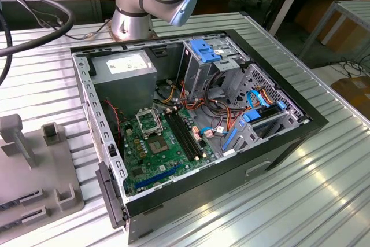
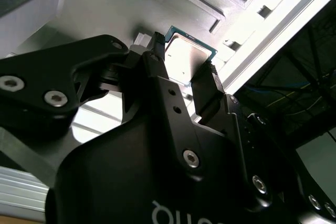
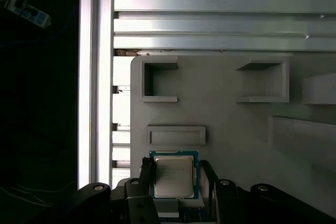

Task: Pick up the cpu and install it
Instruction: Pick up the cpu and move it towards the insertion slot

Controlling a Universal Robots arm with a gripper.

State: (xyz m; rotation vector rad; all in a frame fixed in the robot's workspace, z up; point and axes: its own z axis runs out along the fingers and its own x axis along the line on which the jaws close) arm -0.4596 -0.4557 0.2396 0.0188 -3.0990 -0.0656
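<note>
The cpu, a flat square chip with a dull silver top and a thin green rim, sits between my gripper's two black fingers. Each finger presses against one of its opposite edges. In the second wrist view the cpu sits at the fingertips of the gripper, just over the grey holder block. In the exterior view the open computer case holds the green motherboard with its metal socket frame.
The grey holder block has several rectangular recesses and lies on a ribbed aluminium table, whose edge rail runs beside it. In the exterior view a grey fixture stands at the left, and the arm's base behind the case.
</note>
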